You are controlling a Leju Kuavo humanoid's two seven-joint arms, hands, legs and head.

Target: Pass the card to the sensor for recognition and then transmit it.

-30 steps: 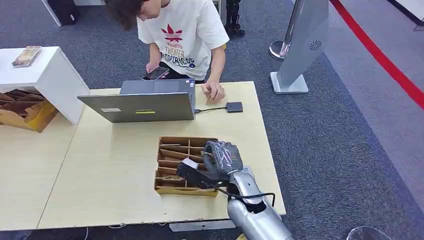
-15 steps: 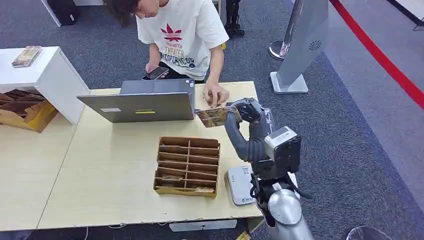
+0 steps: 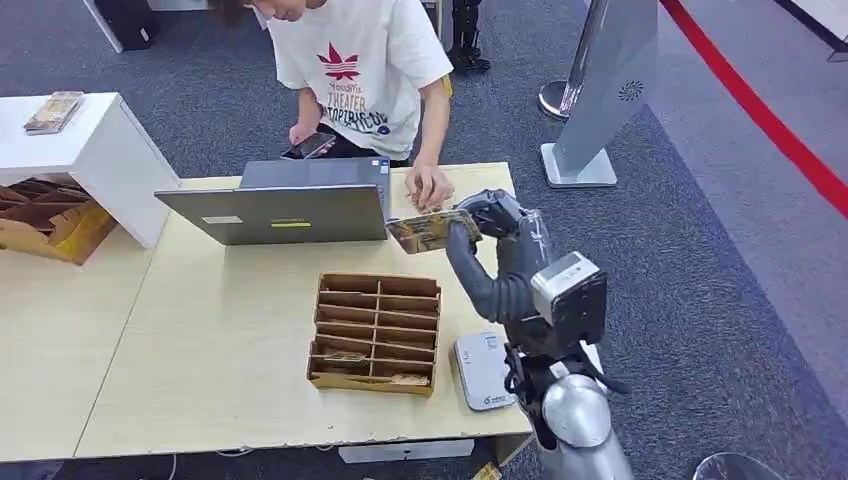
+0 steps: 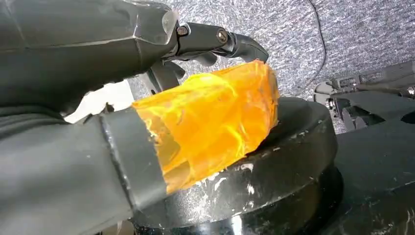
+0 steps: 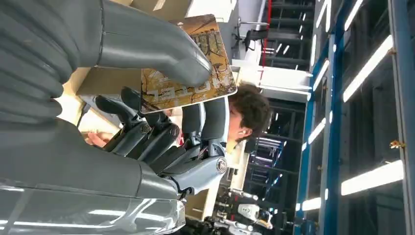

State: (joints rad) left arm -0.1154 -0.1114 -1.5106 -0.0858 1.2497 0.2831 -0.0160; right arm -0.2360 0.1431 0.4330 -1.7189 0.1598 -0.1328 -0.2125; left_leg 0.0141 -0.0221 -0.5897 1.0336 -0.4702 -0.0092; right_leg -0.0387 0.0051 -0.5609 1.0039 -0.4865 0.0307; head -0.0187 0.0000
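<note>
My right hand [image 3: 497, 217] is raised above the far side of the table [image 3: 220, 330] and pinches a brown patterned card [image 3: 432, 229] between thumb and fingers. The card juts left, just below a person's hand [image 3: 428, 187]; I cannot tell if they touch. In the right wrist view the thick thumb [image 5: 156, 54] presses on the card [image 5: 195, 81], with the dark fingers [image 5: 147, 137] under it. A white flat device [image 3: 482, 370] lies on the table near my right arm. My left hand [image 4: 147, 73] hangs over the floor holding nothing, its thumb wrapped in orange film.
An open grey laptop [image 3: 285, 205] stands between the person [image 3: 365, 70] and a cardboard divider tray [image 3: 375, 330] holding a few cards. The person's other hand holds a phone [image 3: 310, 147]. A white cabinet [image 3: 95, 145] and cardboard box [image 3: 45, 225] are at the left, a grey stand [image 3: 605, 100] far right.
A second ago my right hand was low over the divider tray. It has risen with the card to the table's far side, then edged slightly left towards the person's hand.
</note>
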